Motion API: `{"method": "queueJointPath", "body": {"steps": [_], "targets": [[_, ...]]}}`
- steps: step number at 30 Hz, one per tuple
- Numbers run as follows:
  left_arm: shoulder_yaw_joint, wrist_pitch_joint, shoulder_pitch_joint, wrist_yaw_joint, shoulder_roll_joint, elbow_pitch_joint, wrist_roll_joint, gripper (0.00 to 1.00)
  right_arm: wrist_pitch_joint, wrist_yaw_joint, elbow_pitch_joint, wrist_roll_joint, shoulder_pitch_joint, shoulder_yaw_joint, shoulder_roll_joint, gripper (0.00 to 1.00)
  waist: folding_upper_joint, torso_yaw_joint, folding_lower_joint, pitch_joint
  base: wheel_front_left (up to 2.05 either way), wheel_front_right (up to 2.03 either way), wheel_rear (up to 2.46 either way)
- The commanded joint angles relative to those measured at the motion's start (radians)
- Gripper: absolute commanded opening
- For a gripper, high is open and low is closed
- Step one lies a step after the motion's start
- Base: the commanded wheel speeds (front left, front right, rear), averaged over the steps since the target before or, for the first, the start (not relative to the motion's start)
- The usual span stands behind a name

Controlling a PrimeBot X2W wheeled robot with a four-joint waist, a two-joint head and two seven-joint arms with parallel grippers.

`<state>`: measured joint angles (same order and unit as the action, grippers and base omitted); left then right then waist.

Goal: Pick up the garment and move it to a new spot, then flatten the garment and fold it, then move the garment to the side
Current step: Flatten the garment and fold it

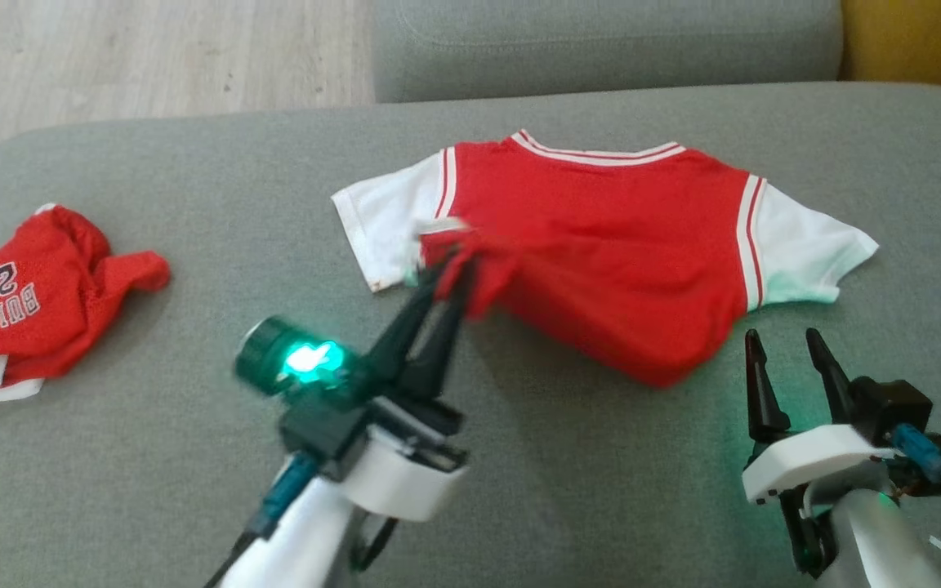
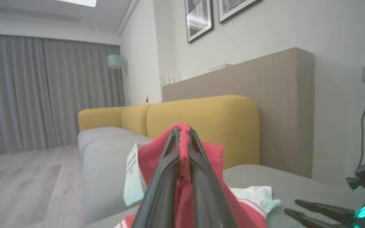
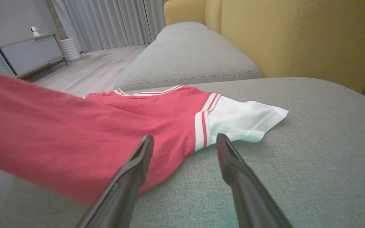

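The red jersey (image 1: 601, 237) with white sleeves lay spread across the middle of the grey sofa seat (image 1: 193, 474), its striped collar on the far side from the robot. Most of it rested flat. Its near left corner was gathered into a bunch and lifted a little off the cushion.

The left claw (image 1: 448, 273) had that bunch, its two dark fingers pressed together on the red cloth. In the left wrist view the left claw (image 2: 182, 131) showed cloth squeezed up between the fingers and spilling down either side of them.

The right claw (image 1: 781, 343) stood wide open with nothing in it, just beside the jersey's near right corner. In the right wrist view the right claw (image 3: 185, 138) pointed at the hem. One finger overlapped the red edge and the other sat over bare cushion below the white sleeve (image 3: 242, 120). Whether either fingertip touched the cloth was hard to judge from that angle.

A second red garment (image 1: 29, 302) with white lettering lay crumpled at the left end of the seat, well apart from the jersey. A yellow backrest (image 3: 296, 34) rose beyond the seat.
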<state>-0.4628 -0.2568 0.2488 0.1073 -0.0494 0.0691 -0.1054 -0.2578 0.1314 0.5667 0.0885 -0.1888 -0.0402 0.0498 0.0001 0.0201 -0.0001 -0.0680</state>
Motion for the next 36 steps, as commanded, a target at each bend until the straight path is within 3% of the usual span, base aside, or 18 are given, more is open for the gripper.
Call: {"method": "queueJointPath", "body": {"steps": [1, 6, 12, 16, 24, 33, 34, 35, 36], "targets": [[0.0, -0.005, 0.066, 0.008, -0.001, -0.052, -0.007, 0.0, -0.004, -0.001, -0.021, 0.006, -0.007, 0.026, 0.001, 1.0, -0.0001, 0.002, 0.0001, 0.007, 0.0, 0.0, 0.0], [-0.078, -0.005, 0.114, -0.007, -0.001, -0.083, -0.067, 0.0, -0.004, -0.001, -0.015, 0.019, -0.001, 0.023, 0.001, 1.0, -0.0001, -0.007, 0.0001, 0.0, 0.0, 0.0, 0.0], [0.016, -0.005, 0.178, -0.056, -0.009, -0.027, -0.085, 0.0, -0.004, -0.001, -0.019, 0.017, -0.02, 0.01, 0.001, 1.0, -0.0001, -0.022, 0.0001, -0.052, 0.0, 0.0, 0.0], [0.125, -0.005, 0.278, -0.047, -0.092, 0.14, -0.072, 0.0, -0.004, -0.001, -0.026, 0.018, -0.051, 0.021, 0.001, 1.0, -0.0001, -0.04, 0.0001, -0.105, 0.0, 0.0, 0.0], [0.222, -0.005, 0.431, -0.029, -0.208, 0.46, -0.065, 0.0, -0.004, -0.001, -0.031, 0.041, -0.115, 0.079, 0.001, 1.0, -0.0001, -0.1, 0.0001, -0.186, 0.0, 0.0, 0.0], [0.292, -0.005, 0.59, -0.091, -0.295, 0.621, -0.005, 0.0, -0.004, -0.001, -0.088, 0.052, -0.15, 0.102, 0.001, 1.0, -0.0001, -0.161, 0.0001, -0.237, 0.0, 0.0, 0.0], [0.297, -0.005, 0.598, -0.101, -0.296, 0.623, -0.001, 0.08, -0.004, -0.001, -0.092, 0.053, -0.149, 0.103, 0.001, 1.0, -0.0001, -0.164, 0.0001, -0.237, 0.0, 0.0, 0.0], [0.305, -0.005, 0.606, -0.103, -0.301, 0.629, -0.001, 0.48, -0.004, -0.001, -0.095, 0.054, -0.148, 0.106, 0.001, 1.0, -0.0001, -0.168, 0.0001, -0.236, 0.0, 0.0, 0.0], [0.311, -0.005, 0.61, -0.106, -0.303, 0.638, -0.002, 1.0, -0.004, -0.001, -0.099, 0.056, -0.147, 0.107, 0.001, 1.0, -0.0001, -0.171, 0.0001, -0.234, 0.0, 0.0, 0.0]]}}
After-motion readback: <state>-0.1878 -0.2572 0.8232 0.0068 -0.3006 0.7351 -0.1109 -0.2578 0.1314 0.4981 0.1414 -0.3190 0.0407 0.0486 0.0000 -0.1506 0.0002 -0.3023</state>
